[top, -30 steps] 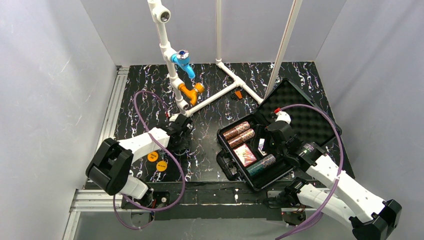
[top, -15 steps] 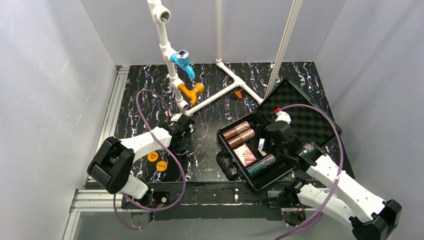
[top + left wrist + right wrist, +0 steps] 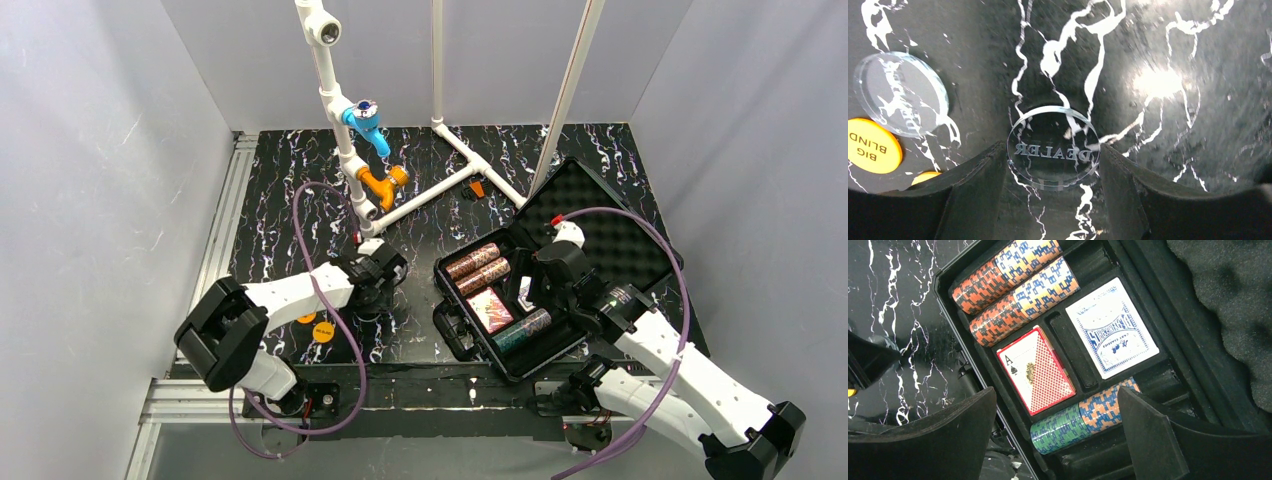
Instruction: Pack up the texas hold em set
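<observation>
Stretched low across table (image 3: 270, 190) on left side, forearm angled toward centre, left gripper (image 3: 388, 272) down near surface. Pinching clear DEALER disc (image 3: 1052, 152) edge-to-edge between both fingers (image 3: 975, 185); cannot tell whether lifted or flat on marble. Near it, apart: second clear disc (image 3: 900, 95), orange BIG BLIND disc (image 3: 870, 145), sliver of another orange disc (image 3: 927, 176). On right side, elbow bent, wrist raised over open black case (image 3: 620, 240), right gripper (image 3: 1055, 392) aimed down at tray, fingers spread wide, gripping nothing. In tray: two red-brown chip rolls (image 3: 1013, 290) side by side at one end, red card deck (image 3: 1040, 370) and blue card deck (image 3: 1111, 327) in middle, green chip roll (image 3: 1068, 427) at other end. Foam-lined lid laid back to far right.
</observation>
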